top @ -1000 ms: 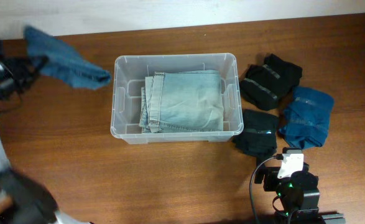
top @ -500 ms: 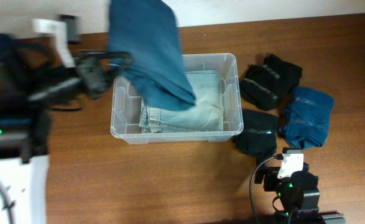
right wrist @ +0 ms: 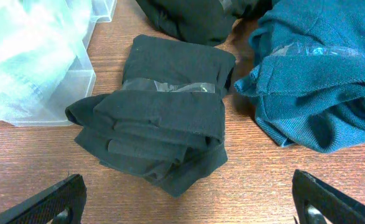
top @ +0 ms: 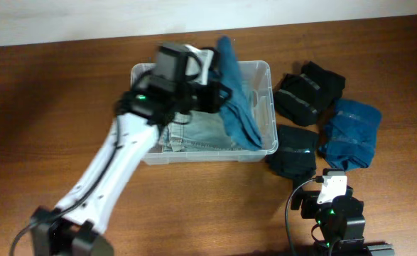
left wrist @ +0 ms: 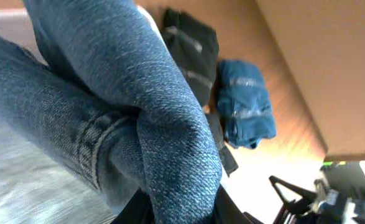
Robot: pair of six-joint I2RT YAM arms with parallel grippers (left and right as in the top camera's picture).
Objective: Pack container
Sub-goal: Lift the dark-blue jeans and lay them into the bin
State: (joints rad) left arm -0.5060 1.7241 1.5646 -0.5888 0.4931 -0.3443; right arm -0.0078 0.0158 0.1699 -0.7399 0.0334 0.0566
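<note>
Moved across from the left: left gripper [top: 214,92], clenched on dark blue jeans [top: 238,107], now over the container [top: 143,153] at table centre. Packed: pale folded jeans [top: 201,131]. Unpacked, right of it: far black bundle [top: 309,92], near black bundle [top: 293,153], teal bundle [top: 350,131]. Right gripper [right wrist: 188,202]: spread, empty

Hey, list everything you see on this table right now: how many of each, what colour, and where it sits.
container: one, clear, middle of the table
light jeans: one, pale blue, folded inside the container
dark jeans: one, dark blue, hanging from the left gripper over the container's right half
black garments: two, black, folded, right of the container, the second nearer the front edge
teal garment: one, teal blue, folded, right of the black garments
table: one, brown wood
left gripper: one, black, shut on the dark jeans
right gripper: one, black, open, low by the front black garment
</note>
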